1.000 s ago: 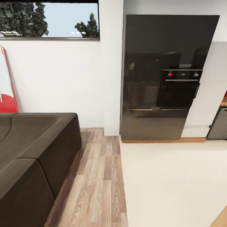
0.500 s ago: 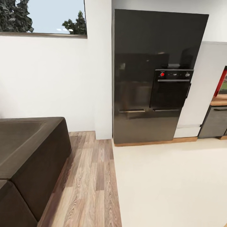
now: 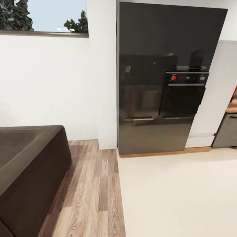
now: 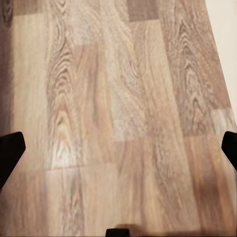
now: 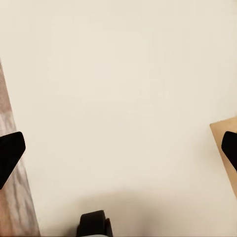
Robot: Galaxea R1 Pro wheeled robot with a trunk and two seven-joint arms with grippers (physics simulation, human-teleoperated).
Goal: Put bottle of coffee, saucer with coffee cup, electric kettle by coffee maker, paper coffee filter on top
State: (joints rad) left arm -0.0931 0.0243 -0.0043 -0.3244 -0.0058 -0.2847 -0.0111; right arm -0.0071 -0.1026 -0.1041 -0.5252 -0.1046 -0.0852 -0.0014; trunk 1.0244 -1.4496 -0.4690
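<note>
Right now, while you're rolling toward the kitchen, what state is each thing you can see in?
Fridge: doors shut.
Oven: door shut.
Cabinet: front shut.
Countertop: just a corner in view at the right edge.
Left gripper: open, empty, over wood floor.
Right gripper: open, empty, over cream floor.

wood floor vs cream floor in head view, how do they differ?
The wood floor is brown, grained planking; the cream floor is plain, without visible seams. The wood floor runs beside the dark sofa to the white wall; the cream floor runs to the tall black cabinet with the oven. They meet along one straight seam.
</note>
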